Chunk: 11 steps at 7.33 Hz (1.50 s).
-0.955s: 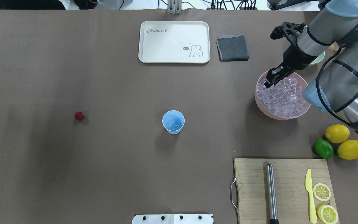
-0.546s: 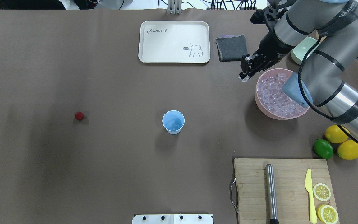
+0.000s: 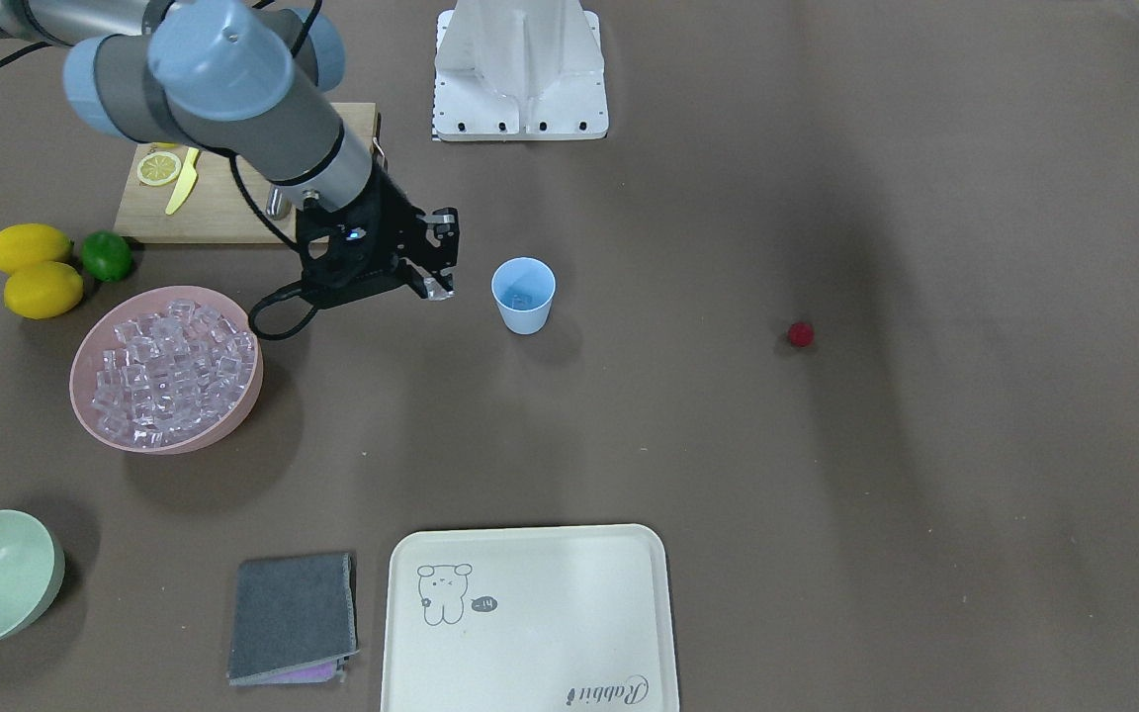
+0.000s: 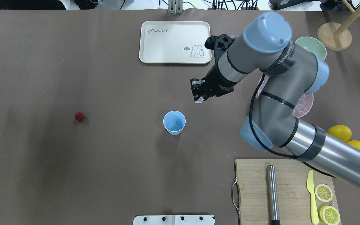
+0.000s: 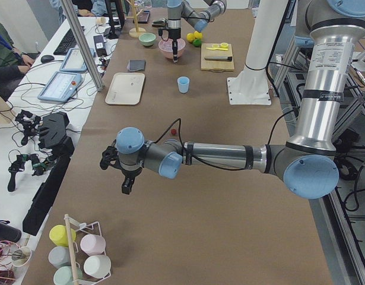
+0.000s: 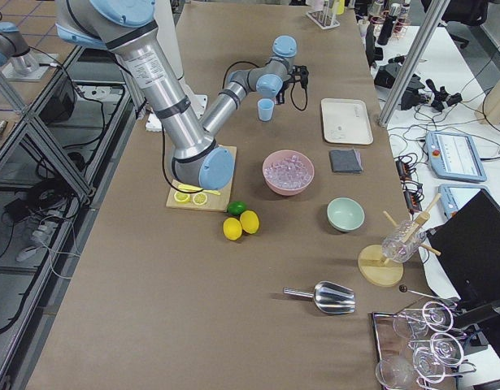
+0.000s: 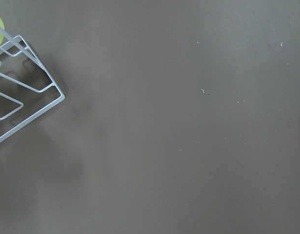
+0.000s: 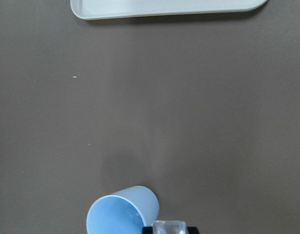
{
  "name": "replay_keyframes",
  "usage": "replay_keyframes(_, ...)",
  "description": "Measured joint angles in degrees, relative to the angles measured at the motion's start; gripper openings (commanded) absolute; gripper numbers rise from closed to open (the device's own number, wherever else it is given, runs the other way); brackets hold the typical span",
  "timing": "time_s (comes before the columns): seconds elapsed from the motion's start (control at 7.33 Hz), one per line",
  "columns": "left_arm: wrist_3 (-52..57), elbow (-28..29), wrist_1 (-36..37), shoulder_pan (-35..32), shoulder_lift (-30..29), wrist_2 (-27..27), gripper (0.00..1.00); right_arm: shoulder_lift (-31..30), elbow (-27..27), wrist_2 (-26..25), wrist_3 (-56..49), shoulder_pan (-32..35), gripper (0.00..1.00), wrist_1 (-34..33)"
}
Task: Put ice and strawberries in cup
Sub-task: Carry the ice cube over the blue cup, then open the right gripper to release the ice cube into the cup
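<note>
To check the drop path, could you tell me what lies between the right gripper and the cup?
Nothing: in the overhead view only bare brown table separates the right gripper, shut on an ice cube, from the cup.

My overhead and front cameras face each other over the light blue plastic cup [image 4: 174,122]. The right wrist camera shares it, nearer.

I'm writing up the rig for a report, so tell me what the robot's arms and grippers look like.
Both arms are round tubes of silver and grey metal, with light blue caps on the joints. The right arm has black bands and a black cable looped along it to the black right gripper. The left arm looks alike, and the left gripper is black too.
</note>
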Motion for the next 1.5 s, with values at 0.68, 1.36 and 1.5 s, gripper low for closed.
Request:
replay_keyframes(0.68, 0.28, 0.21, 0.08, 0.0, 0.38, -0.01, 0.98, 2.59, -3.35, -10.95, 7.21, -9.0, 0.51, 2.46)
replay_keyframes(1.36, 0.36, 0.6, 0.15, 0.0, 0.07, 0.03, 0.98, 3.1, -3.92, -9.8, 7.39, -8.52, 0.99, 2.48)
replay_keyframes(1.5, 0.31, 0.6, 0.19, 0.0, -0.02, 0.03, 0.98, 3.24, -3.79, -7.24, 7.28, -6.87, 0.99, 2.46)
